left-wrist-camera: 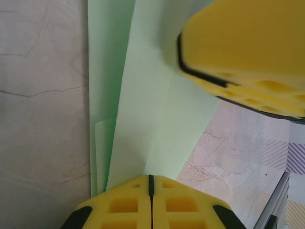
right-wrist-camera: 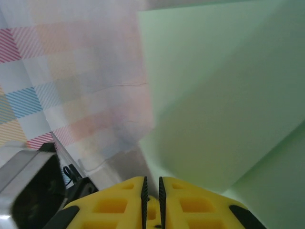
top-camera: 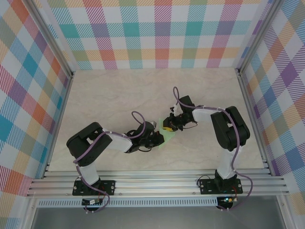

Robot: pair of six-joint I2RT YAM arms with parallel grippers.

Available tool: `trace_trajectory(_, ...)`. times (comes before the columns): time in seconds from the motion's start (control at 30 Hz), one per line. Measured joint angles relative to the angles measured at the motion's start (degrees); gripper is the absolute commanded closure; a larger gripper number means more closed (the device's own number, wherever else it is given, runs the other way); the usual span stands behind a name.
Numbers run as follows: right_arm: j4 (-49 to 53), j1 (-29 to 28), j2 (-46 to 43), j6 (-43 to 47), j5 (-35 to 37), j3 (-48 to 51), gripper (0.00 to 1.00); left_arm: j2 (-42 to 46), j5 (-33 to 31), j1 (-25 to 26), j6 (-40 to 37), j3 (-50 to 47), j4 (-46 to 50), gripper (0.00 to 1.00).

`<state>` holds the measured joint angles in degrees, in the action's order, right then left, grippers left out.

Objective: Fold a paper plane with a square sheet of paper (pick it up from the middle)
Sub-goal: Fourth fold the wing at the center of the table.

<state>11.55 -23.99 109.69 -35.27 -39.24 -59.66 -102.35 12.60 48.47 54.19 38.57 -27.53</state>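
Where the two arms meet near the middle of the pale marbled bench [top-camera: 119, 90], the top view shows a thin, pale mint-green sheet of paper [top-camera: 170, 135], part-folded. It lies between the left gripper [top-camera: 155, 139] and the right gripper [top-camera: 167, 126], both down at it. Their jaws are too small there to read.

From the left wrist, the sheet of paper [left-wrist-camera: 147, 109] lies in overlapping layers on the bench, with a long crease running away from the camera. The left gripper [left-wrist-camera: 151, 179] is closed tight, its tips at the near edge of the sheet, seemingly pressing on it rather than pinching it. The right gripper [left-wrist-camera: 248, 52] sits over the far part.

From the right wrist, the right gripper [right-wrist-camera: 152, 180] is drawn to a thin slit, and I cannot tell whether paper is in it. A flap of the sheet [right-wrist-camera: 224, 95] appears to slant up just ahead of it.

The sheet looks almost weightless, limp and quick to slide on the smooth bench. Pushed from an edge, it would likely buckle or take a stray crease. The safer hold is to pin the flat layered middle with one gripper and pinch a free flap lightly at its edge with the other.
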Motion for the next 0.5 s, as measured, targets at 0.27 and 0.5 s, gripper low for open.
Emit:
trace_trajectory(0.27,2.78,0.35,2.99,0.39,1.77,-2.01,0.87,-0.02,0.87,0.0,-0.44,0.09,-0.04,0.92)
trace_trajectory(0.5,3.78,0.24,3.04,0.81,2.75,-2.45,0.88,0.7,2.43,0.04,-1.07,-1.4,-1.18,0.89)
